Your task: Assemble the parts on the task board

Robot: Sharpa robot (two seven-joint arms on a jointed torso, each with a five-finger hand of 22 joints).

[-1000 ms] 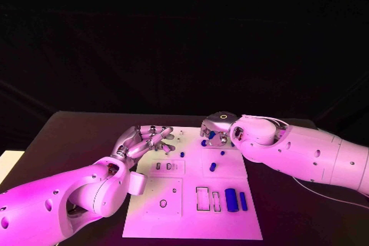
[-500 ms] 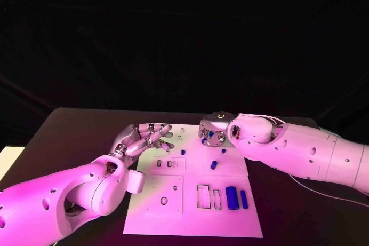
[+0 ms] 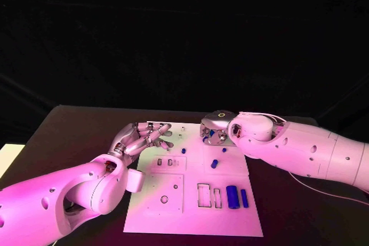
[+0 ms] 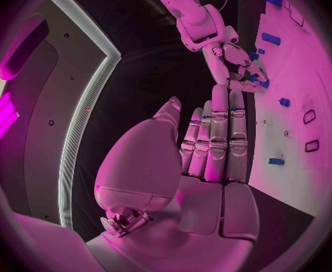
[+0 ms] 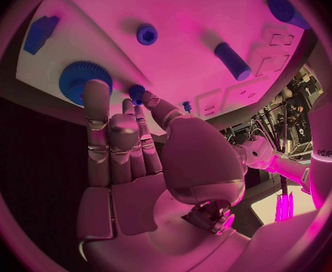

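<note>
Blue parts lie scattered on the white task board (image 3: 192, 203) at mid-table. The right hand (image 5: 128, 157) hovers over the board's far right corner, fingers nearly closed and empty, apparently lined up to take the toothed gear (image 5: 83, 81) at its fingertips. The left hand (image 3: 142, 139) waits open at the far left edge. One blue cylinder (image 5: 232, 60) lies flat, long axis along the surface.
</note>
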